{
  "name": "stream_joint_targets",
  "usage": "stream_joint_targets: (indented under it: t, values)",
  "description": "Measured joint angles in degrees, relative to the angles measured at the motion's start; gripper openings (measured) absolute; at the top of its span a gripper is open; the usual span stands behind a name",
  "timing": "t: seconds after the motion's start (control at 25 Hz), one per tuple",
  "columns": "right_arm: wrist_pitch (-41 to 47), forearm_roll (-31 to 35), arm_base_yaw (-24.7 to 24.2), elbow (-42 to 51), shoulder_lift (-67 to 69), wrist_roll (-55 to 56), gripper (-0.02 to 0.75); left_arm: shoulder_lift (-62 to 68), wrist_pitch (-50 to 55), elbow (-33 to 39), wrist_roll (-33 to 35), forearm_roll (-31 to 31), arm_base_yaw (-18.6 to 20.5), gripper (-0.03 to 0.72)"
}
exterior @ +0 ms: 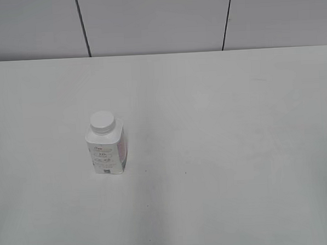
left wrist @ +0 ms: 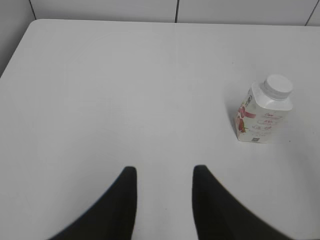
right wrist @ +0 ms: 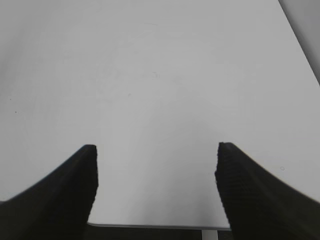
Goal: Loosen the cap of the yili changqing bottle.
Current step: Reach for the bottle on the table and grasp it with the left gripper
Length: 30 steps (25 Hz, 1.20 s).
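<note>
With both tools released and empty, the unheld bottle (exterior: 106, 150) may tip or spin on the bench (exterior: 236, 151) if its cap (exterior: 102, 121) is twisted

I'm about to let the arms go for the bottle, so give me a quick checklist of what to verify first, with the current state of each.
1. yili changqing bottle upright on the table: ok.
2. cap seated on the neck: ok; how tight, cannot tell.
3. left gripper open and empty: ok.
4. right gripper open wide, empty: ok.
5. Bottle in the left wrist view, ahead and to the right: ok.
6. Bottle in the right wrist view: not ok, only bare table shows.
</note>
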Motion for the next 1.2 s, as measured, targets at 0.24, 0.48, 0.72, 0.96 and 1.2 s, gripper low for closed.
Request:
stream_joint_targets:
  t: [0.24,0.48,0.72,0.96,1.2]
  values:
    - [0.0,0.0,0.0,0.0,0.0,0.0,0.582,0.0,0.0,0.0,0.0,0.0,0.0,0.242]
    - [0.0,0.0,0.0,0.0,0.0,0.0,0.582,0.0,0.0,0.0,0.0,0.0,0.0,0.242]
    - [0.0,0.0,0.0,0.0,0.0,0.0,0.582,0.0,0.0,0.0,0.0,0.0,0.0,0.242]
    - [0.0,0.0,0.0,0.0,0.0,0.0,0.582,0.0,0.0,0.0,0.0,0.0,0.0,0.241]
    - [0.0,0.0,0.0,0.0,0.0,0.0,0.582,0.0,0.0,0.0,0.0,0.0,0.0,0.241]
